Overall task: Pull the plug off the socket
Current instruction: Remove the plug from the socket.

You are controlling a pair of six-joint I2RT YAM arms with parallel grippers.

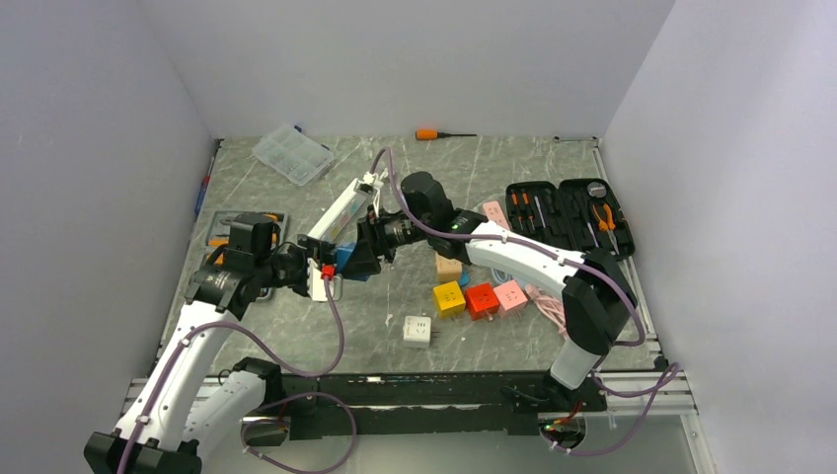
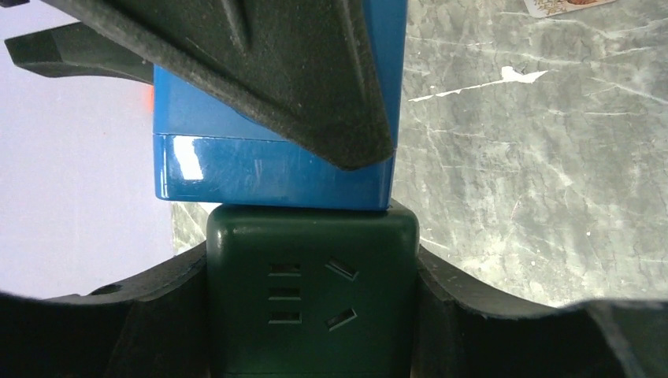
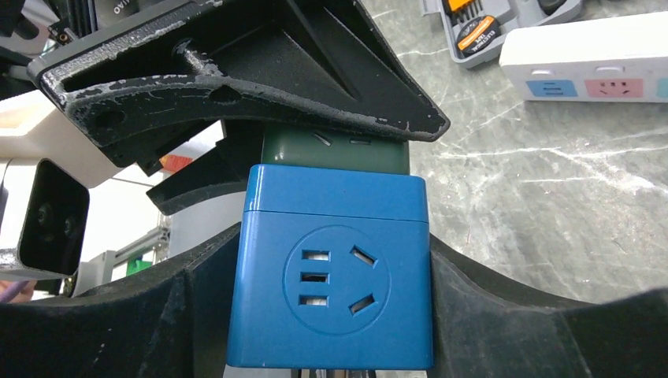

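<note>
The left tool [image 2: 311, 335] grips the dark green plastic cube socket [image 2: 311, 268] by its sides. The right tool [image 3: 331, 323] grips the blue plastic cube plug [image 3: 331, 236]. The two cubes are joined face to face, held above the grey marbled desk [image 1: 385, 316].

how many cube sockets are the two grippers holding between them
2: the blue plastic cube socket in the right gripper, the dark green plastic cube socket in the left gripper, pressed together end to end.
</note>
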